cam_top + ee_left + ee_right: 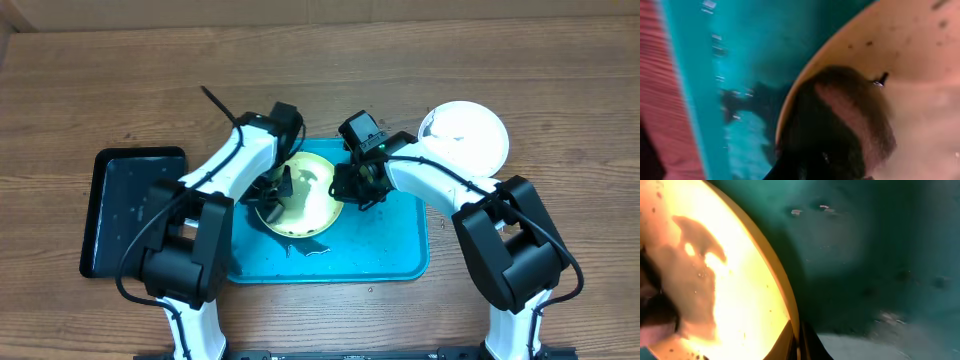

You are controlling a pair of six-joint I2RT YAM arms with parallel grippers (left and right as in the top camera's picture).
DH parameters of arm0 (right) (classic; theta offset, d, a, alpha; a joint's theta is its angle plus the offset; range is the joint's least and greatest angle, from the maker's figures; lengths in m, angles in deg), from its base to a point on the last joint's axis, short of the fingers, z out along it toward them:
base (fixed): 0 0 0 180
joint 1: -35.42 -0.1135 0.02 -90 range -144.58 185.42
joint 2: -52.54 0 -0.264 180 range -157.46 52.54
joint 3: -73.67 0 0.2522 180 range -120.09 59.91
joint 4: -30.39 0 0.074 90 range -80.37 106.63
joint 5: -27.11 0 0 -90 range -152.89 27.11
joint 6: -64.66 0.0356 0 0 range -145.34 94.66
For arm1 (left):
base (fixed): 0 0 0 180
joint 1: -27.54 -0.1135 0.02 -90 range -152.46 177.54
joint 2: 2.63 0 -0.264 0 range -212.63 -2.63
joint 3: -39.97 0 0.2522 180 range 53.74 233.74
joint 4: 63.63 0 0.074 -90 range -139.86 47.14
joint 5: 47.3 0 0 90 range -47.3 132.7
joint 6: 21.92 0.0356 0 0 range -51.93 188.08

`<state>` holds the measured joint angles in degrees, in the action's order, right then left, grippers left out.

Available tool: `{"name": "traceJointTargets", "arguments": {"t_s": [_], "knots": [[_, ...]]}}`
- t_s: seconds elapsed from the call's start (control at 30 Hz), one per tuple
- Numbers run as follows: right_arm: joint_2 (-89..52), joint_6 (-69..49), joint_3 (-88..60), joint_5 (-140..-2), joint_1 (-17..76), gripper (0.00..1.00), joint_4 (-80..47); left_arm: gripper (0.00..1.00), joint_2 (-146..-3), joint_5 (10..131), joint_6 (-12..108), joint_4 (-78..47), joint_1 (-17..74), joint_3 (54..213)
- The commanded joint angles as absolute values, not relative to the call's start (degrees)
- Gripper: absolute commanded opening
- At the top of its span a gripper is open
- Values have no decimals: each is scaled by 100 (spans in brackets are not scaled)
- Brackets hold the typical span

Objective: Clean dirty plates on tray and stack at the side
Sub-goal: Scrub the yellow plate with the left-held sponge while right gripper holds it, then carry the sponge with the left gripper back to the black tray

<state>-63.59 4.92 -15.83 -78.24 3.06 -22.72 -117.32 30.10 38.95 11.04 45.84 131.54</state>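
Note:
A yellow-green rimmed plate (310, 195) is held tilted over the blue tray (400, 250). My right gripper (352, 188) is shut on its right rim; in the right wrist view the rim of the plate (740, 290) runs down between the two fingers of the gripper (799, 345). My left gripper (272, 195) is shut at the plate's left rim. In the left wrist view the sponge in the gripper (810, 165) is a dark blur lying over the plate's (920, 75) edge. Dark specks dot the plate's face. A white plate (465, 135) lies on the table to the right.
A black tray (130, 215) lies left of the blue one. Wet streaks and a small scrap (305, 248) sit on the blue tray below the plate. Bare wooden table (560, 80) surrounds everything.

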Motion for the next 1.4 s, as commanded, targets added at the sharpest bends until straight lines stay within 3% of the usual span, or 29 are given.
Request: {"name": "traceJointTargets", "arguments": {"t_s": [0.0, 0.17, 0.4, 0.53, 0.77, 1.03, 1.37], "knots": [[-6578, 516, -1505, -7300, 361, 4, -2388, 4, -11883, 1554, 3572, 1237, 4324, 13293], [-6578, 516, -1505, -7300, 361, 4, -2388, 4, -11883, 2079, 3840, 1375, 4375, 13940], [-6578, 516, -1505, -7300, 361, 4, -2379, 4, -11900, 5095, 4892, 979, 4464, 14179], [-6578, 516, -1505, -7300, 361, 4, -2366, 4, -11916, 5786, 4881, 689, 4580, 14008], [-6578, 516, -1505, -7302, 361, 4, -2366, 4, -11920, 5576, 4879, 289, 4720, 13466], [-6578, 514, -1505, -7302, 361, 4, -2392, 4, -11920, 2730, 4468, 315, 4604, 13169], [-6578, 523, -1505, -7302, 361, 4, -2388, 4, -11907, 1499, 4096, 1056, 4099, 13748]]}}
